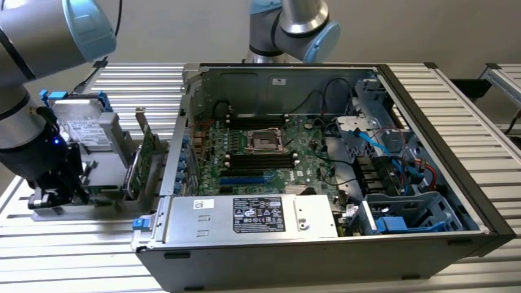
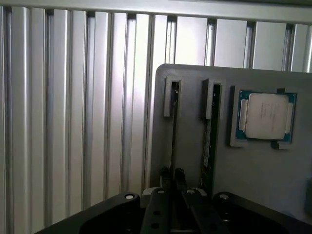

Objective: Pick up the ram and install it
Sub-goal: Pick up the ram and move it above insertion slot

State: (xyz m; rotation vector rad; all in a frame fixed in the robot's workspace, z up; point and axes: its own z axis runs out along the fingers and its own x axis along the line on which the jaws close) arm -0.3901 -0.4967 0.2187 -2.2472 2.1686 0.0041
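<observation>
The ram (image 2: pixel 173 127) stands edge-on in a narrow slot of the grey holder plate (image 2: pixel 253 170), showing as a thin dark strip. My gripper (image 2: pixel 172 175) sits about midway along that strip, its two dark fingertips pressed against either side of the stick. A second stick (image 2: pixel 206 146) with a green edge stands in the neighbouring slot. In the exterior view my gripper (image 1: pixel 55 196) is low over the grey fixture (image 1: pixel 97 204) at the exterior view's left, outside the open computer case (image 1: pixel 326 256). The motherboard (image 1: pixel 281 160) with its long black slots lies inside the case.
A processor chip (image 2: pixel 265 116) rests in a pocket of the holder beside the sticks. On the fixture stand a hard drive (image 1: pixel 82 129) and a tall green expansion card (image 1: pixel 148 160). The case walls, power supply (image 1: pixel 256 217) and blue cables (image 1: pixel 374 143) crowd the interior. Ribbed aluminium table (image 2: pixel 73 122) surrounds everything.
</observation>
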